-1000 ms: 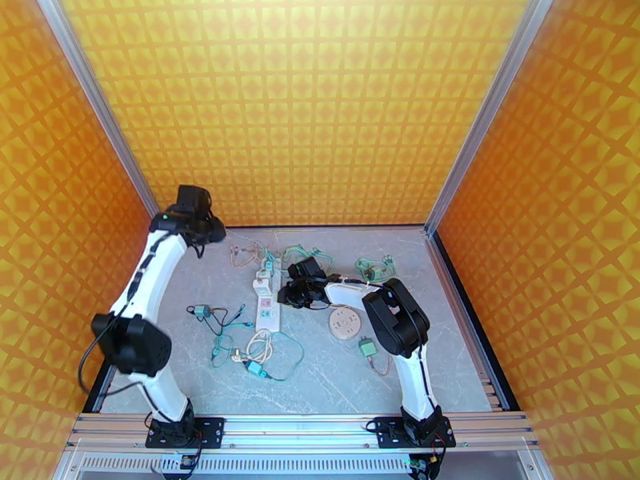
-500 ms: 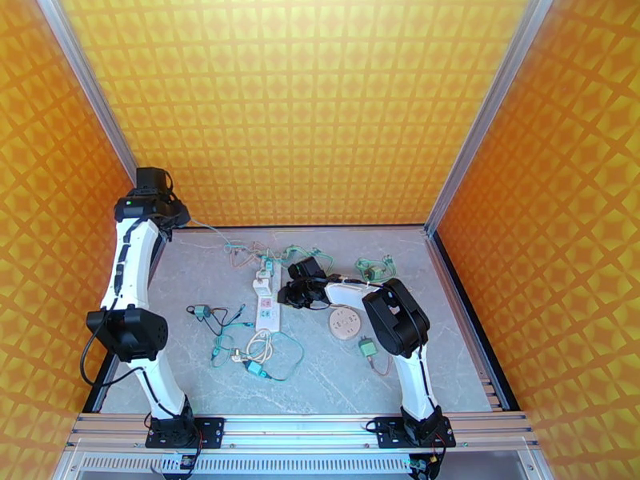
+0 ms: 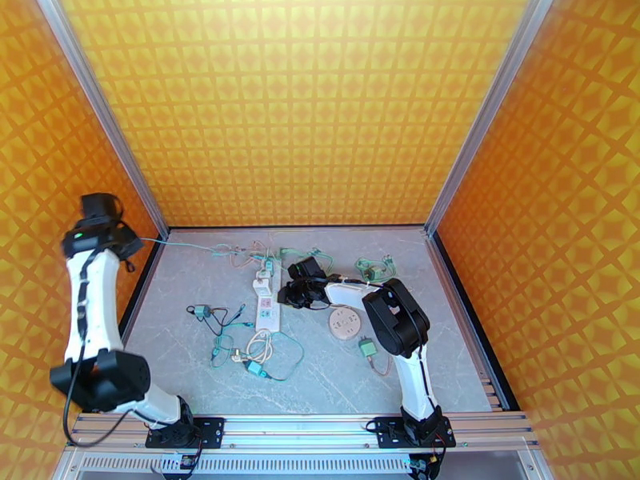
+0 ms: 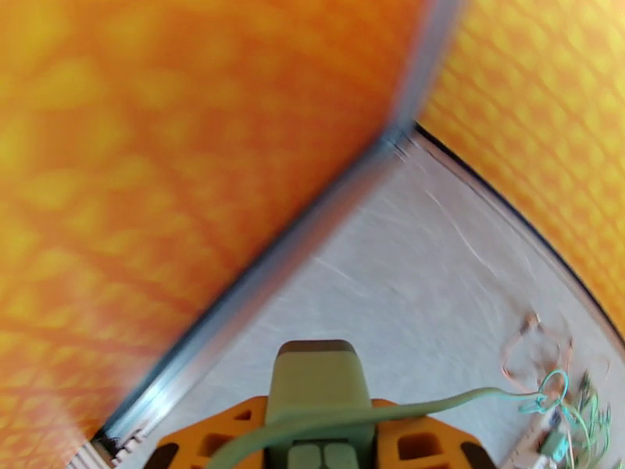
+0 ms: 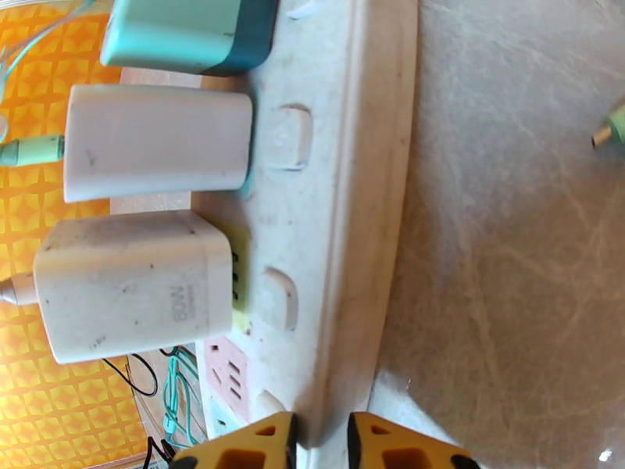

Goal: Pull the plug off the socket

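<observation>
Cables (image 3: 258, 355) with small adapters lie tangled on the near middle of the bench (image 3: 336, 386). To their right are a loose green connector (image 3: 366, 346) and a round white disc (image 3: 346, 322).

Just beyond the tangle, the white power strip (image 3: 266, 304) lies lengthwise, near to far. The right end effector (image 5: 320, 441) comes in from its right and is shut, its orange fingertips (image 5: 242, 445) pinching the strip's long side edge.

In the right wrist view, two white chargers (image 5: 133, 287) and a teal charger (image 5: 187, 29) sit plugged into the strip, and a free pink socket (image 5: 226, 375) shows next to the fingertips. More coils of cable lie at the far end of the strip and to its right.

At the far left, the left arm (image 3: 92, 306) stands tall, with its wrist over the bench's left edge. The left end effector (image 4: 316, 449) is closed on the plug (image 4: 312, 381), a pale green block held between the orange fingers and clear of the strip. A green cable (image 4: 437, 404) runs from the plug, rightward across the far side of the bench, to the tangle at the strip's far end.
</observation>
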Controlling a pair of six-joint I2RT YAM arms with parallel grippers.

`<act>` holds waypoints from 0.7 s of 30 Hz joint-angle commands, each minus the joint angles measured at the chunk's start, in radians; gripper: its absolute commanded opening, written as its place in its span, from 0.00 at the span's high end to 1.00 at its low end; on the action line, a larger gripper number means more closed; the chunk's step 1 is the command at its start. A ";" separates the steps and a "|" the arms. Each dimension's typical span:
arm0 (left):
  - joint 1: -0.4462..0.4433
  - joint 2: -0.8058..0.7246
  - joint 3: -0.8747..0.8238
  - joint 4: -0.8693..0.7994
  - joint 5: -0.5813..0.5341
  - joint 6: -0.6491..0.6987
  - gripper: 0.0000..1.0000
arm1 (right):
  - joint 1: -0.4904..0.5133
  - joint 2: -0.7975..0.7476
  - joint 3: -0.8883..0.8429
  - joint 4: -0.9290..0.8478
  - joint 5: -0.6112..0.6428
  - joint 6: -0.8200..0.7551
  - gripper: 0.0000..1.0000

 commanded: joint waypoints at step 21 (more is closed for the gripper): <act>-0.025 -0.146 -0.311 0.208 0.177 -0.032 0.98 | -0.002 0.039 -0.029 -0.170 0.054 -0.005 0.76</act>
